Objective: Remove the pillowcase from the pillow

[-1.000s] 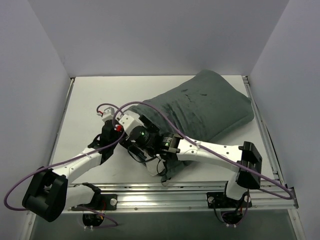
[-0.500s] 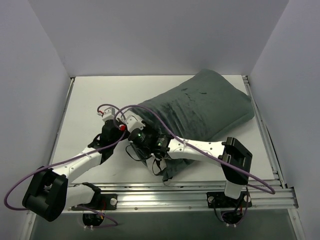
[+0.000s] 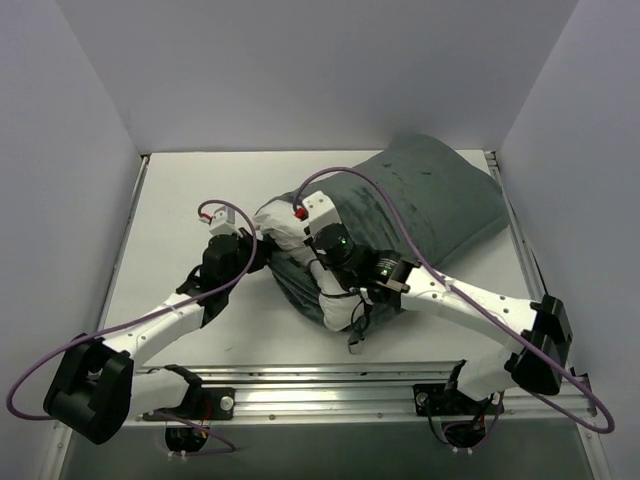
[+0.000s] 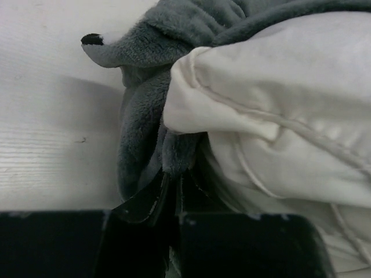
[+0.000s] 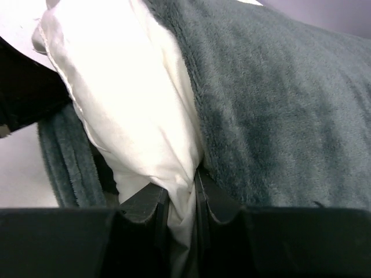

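jaws on both arms are pinched almost closed, each on cloth: the left pair on grey-green pile, the right pair on white fabric. seen from above, a pale table (image 3: 170,210) fills the view, with the arms' bases at 6 o'clock. the pillowcase (image 3: 430,205), plain grey-green side up, is the biggest thing on it, a plump mound running from the centre of the table out to 2 o'clock; no zebra stripes show. its open mouth is at the centre, turned toward 8 o'clock, and the cloth there is bunched and rumpled. the pillow (image 5: 133,92) is white and smooth; in the right wrist view one corner of it pokes out of the mouth, with the grey-green cover lying over it from 12 to 3 o'clock. the left gripper (image 4: 172,191), reaching in from 8 o'clock, holds a fold of the pillowcase's rim at the bottom of its own view, with the bare pillow corner just beside it at 2 o'clock. the right gripper (image 5: 181,197), reaching in from 4 o'clock, holds a pinch of the pillow's exposed corner at 6 o'clock of its view, touching the cover's edge. judged from this, the task is at an early stage: both grips look set, one on each thing, and a corner is out, but most of the pillow sits inside the cover. what is left is to draw the two apart until the pillow lies free.
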